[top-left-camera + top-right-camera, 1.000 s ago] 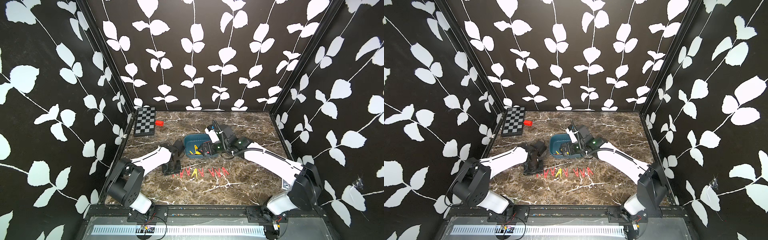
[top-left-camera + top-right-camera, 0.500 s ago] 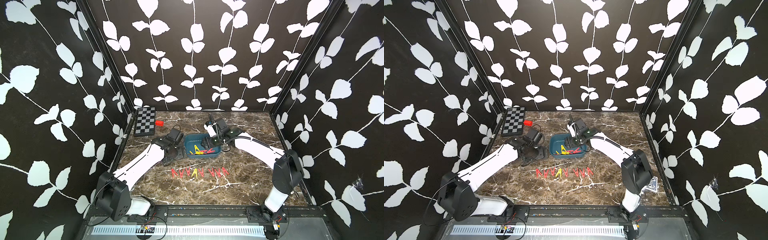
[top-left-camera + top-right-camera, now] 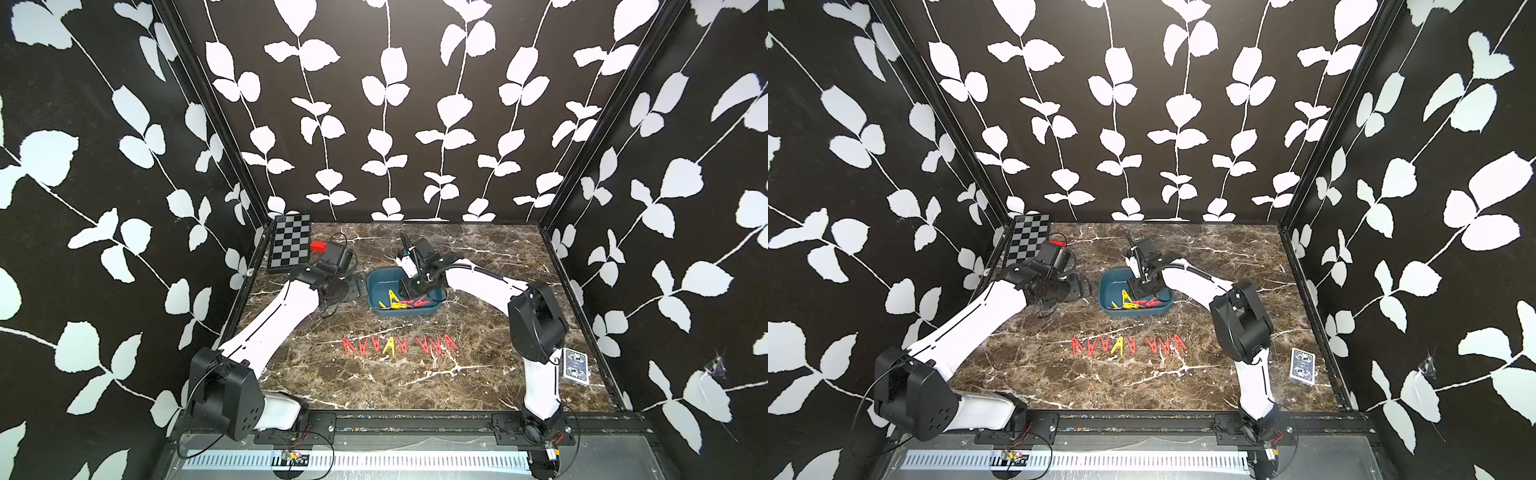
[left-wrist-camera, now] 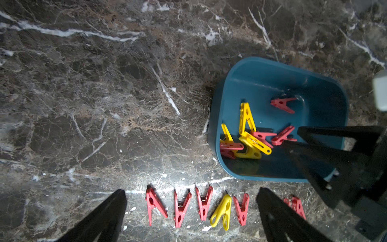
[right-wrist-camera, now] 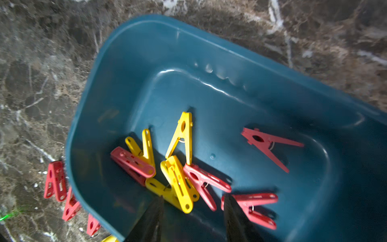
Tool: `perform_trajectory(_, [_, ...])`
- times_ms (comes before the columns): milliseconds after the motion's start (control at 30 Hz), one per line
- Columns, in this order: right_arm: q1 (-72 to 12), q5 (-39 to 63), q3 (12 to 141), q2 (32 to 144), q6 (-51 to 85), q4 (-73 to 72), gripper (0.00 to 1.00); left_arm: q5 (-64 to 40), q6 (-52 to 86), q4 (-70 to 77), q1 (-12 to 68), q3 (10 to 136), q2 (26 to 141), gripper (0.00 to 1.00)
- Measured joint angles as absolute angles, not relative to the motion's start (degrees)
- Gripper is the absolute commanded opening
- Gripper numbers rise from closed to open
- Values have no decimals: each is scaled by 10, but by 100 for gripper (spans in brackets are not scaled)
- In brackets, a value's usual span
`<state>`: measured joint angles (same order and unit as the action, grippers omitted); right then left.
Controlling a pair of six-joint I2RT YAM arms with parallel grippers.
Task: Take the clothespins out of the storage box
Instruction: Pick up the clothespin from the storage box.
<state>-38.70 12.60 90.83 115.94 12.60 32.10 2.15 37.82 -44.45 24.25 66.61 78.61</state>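
Clothespins (image 5: 180, 184) look light, stiff, slick, heaped lower centre; pinch across legs. Right gripper (image 5: 192, 197) jaws apart above heap; left gripper (image 4: 190, 189) jaws wide, empty

11 red plastic A-shaped clothespins (image 5: 259, 140), 5 yellow plastic clothespins (image 5: 178, 180), 1 teal plastic storage box (image 3: 384, 284), 1 black-and-grey checkerboard (image 3: 289, 241), 1 small red block (image 3: 318, 246), 1 blue card deck (image 3: 575, 365).

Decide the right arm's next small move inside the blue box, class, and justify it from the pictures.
Probably ease down and close the jaws on the red clothespin lying between their tips. The right gripper hangs open inside the storage box, nothing is gripped yet, and several clothespins lie there.
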Motion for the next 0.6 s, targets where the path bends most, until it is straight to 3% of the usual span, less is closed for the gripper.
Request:
perform_trajectory(533, [-407,123,936,1235,119,326,43,4,357,-443,220,685,788,99])
perform_trajectory(600, [-407,122,941,1240,117,327,39,4,356,-443,218,685,788,99])
